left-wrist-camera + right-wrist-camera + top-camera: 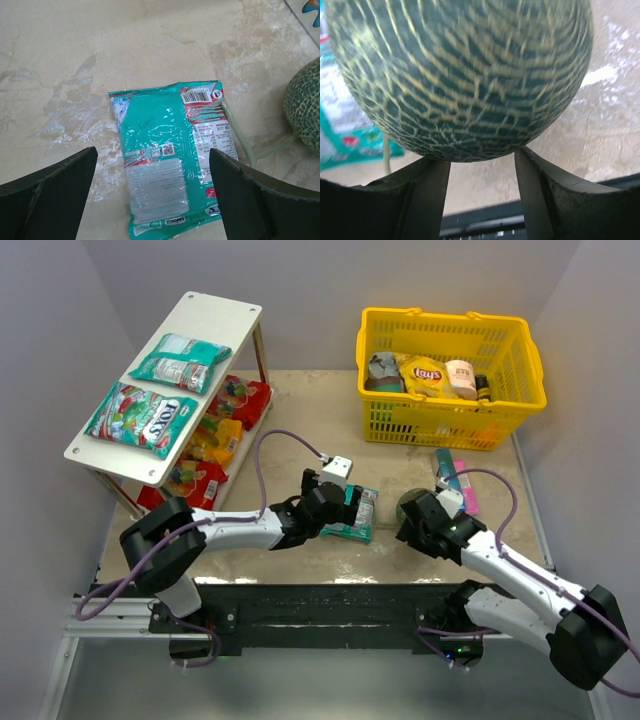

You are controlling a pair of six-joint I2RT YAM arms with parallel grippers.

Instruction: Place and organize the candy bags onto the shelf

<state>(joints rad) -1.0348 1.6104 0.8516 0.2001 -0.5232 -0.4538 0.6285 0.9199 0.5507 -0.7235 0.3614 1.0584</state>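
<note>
A teal candy bag (pixel 172 160) lies flat, back side up, on the table. My left gripper (pixel 152 200) is open just above it, with one finger (pixel 50 195) on each side of the bag and touching nothing. In the top view the left gripper (pixel 343 502) hovers over that bag (pixel 362 516). The white shelf (pixel 215 315) stands at the far left. Two teal bags (pixel 180 360) lie on its top tier, and red and yellow-orange bags (pixel 215 435) on its lower tier. My right gripper (pixel 482 157) is open, with its fingertips against the dark green ball (pixel 460 75).
The dark green ball (pixel 408 502) sits right of the teal bag, and shows at the right edge of the left wrist view (pixel 305 110). A yellow basket (pixel 450 318) at the back right holds a Lay's bag (pixel 422 375) and other items. Pink and blue flat items (pixel 457 480) lie in front of the basket.
</note>
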